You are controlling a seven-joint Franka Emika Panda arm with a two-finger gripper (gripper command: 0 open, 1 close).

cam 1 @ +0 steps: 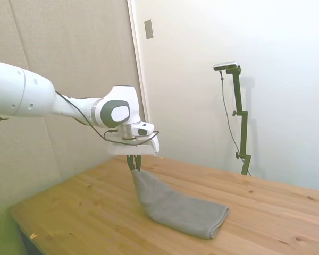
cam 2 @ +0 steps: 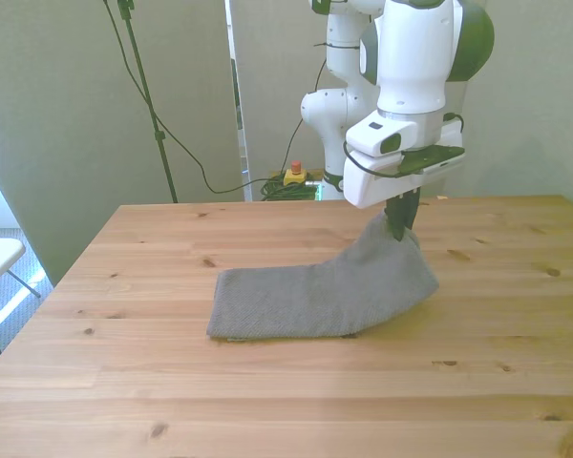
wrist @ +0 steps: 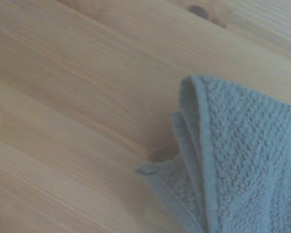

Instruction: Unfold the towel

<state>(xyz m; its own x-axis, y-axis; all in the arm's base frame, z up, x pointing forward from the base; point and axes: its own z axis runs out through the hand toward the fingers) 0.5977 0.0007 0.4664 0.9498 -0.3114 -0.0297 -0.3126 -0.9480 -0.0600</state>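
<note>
Grey terry cloth takes up the lower right of the close wrist view: one towel [wrist: 242, 160], its thick hemmed edges folded over each other, hanging above pale wooden planks. Only one towel appears in any view. From the front view, it lies near the middle of the wooden surface [cam 2: 124, 382], with its flat, folded end toward 9 o'clock and its other end pulled up into a peak toward 2 o'clock. One white gripper [cam 2: 399, 227] hangs over that peak, and its two dark fingers [cam 2: 397, 216] are pressed nearly together, pinching the raised corner of the towel between them. From the side view, the gripper [cam 1: 133, 163] holds the corner clear of the surface at 10 o'clock, while the towel [cam 1: 178, 208] slopes down toward 4 o'clock, where its rounded folded end rests on the wood.
</note>
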